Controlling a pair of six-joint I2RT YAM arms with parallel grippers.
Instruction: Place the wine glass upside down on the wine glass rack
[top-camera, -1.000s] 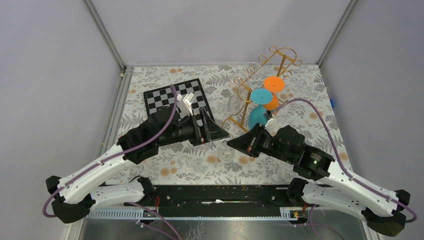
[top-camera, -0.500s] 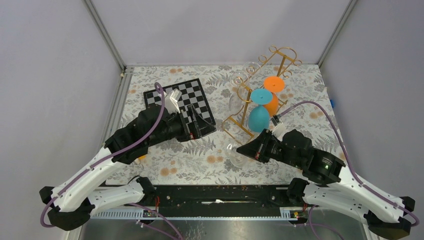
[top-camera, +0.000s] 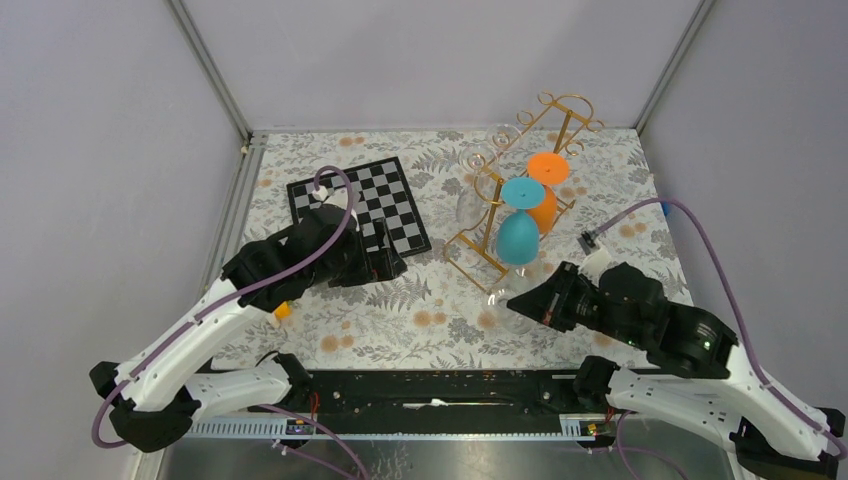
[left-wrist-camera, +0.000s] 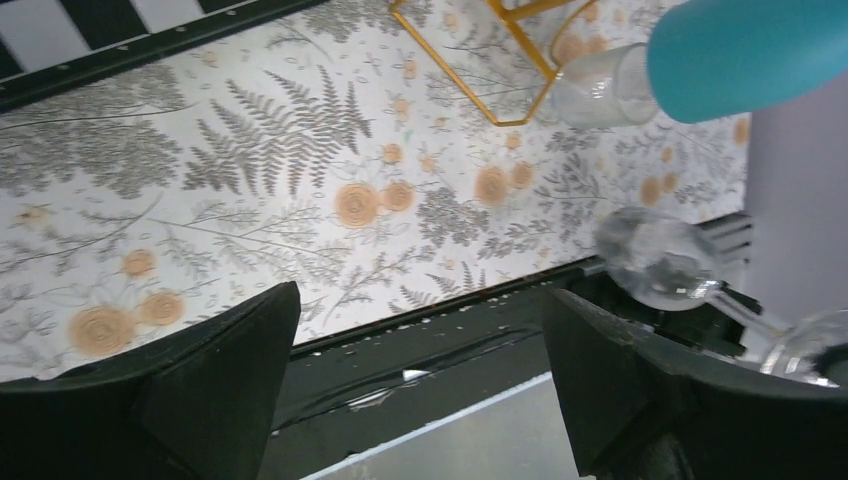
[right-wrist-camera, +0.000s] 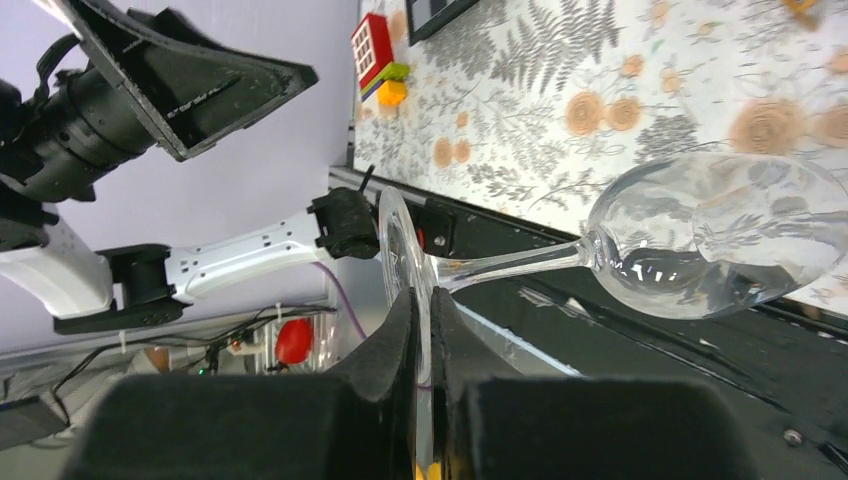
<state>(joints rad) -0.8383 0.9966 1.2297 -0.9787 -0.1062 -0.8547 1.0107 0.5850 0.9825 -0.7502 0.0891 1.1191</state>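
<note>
The right claw (right-wrist-camera: 420, 310) pinches the clear wine glass (right-wrist-camera: 700, 240) by its foot. The glass lies sideways, with its bowl ahead of the claw, over the floral bench (top-camera: 400, 320). The gold wine glass rack (top-camera: 505, 165) stands just beyond that claw, carrying 2 coloured glasses. The left claw (left-wrist-camera: 415, 320) gapes wide, holding nothing.

White-and-black arms
White links, black wrists and purple cables (top-camera: 723, 280) are seen on left arm (top-camera: 215, 320) and right arm (top-camera: 655, 318); perhaps a green light (top-camera: 706, 343).
</note>
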